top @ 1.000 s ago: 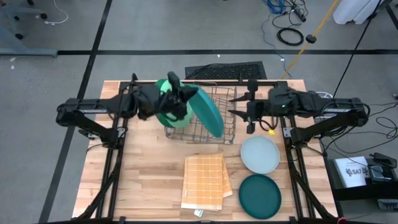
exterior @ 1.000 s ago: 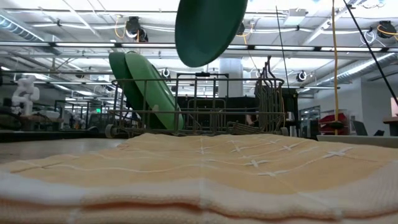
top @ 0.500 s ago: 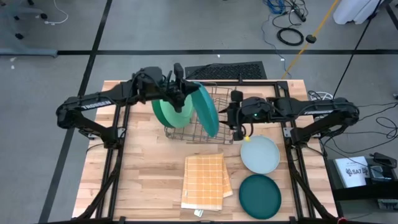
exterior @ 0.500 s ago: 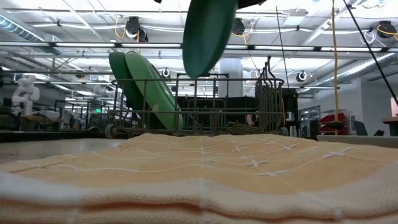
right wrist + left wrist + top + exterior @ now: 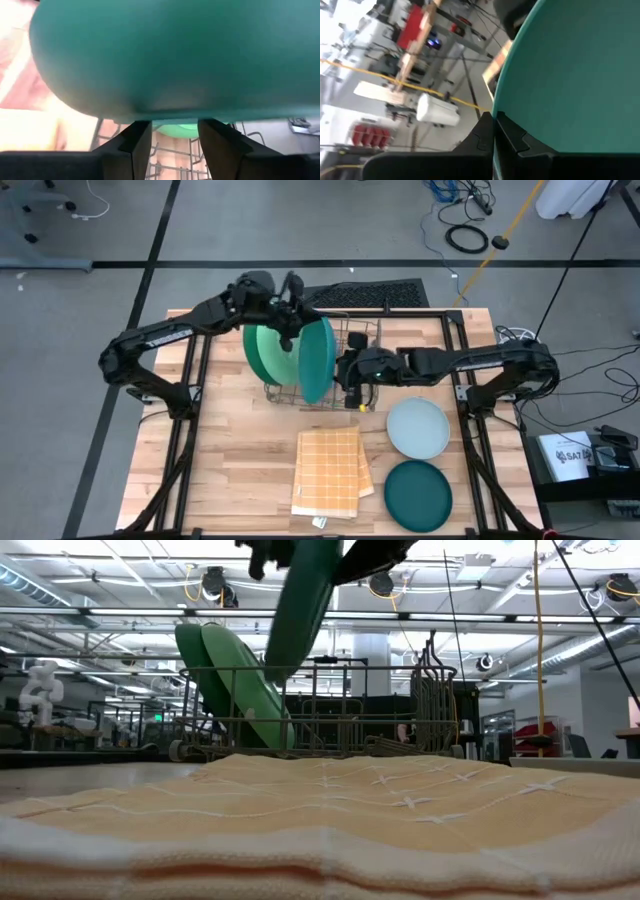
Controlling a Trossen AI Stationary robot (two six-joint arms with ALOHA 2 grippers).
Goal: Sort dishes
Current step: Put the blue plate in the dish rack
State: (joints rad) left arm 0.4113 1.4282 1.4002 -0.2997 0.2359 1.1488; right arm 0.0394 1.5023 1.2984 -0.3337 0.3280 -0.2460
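Your left gripper clamps the teal plate's far rim, on edge over the rack | right gripper just right of it, fingers apart, holding nothing.

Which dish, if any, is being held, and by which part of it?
The left pincer grips the teal plate by its upper rim, over the wire rack. The right pincer is open, close beside it.

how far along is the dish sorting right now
Two green plates already lean in the wire rack. The teal plate is in hand: the left gripper clamps its top edge and holds it on edge over the rack, with the right gripper open beside it. The pale blue-grey plate and the dark teal plate lie flat on the table, unracked.
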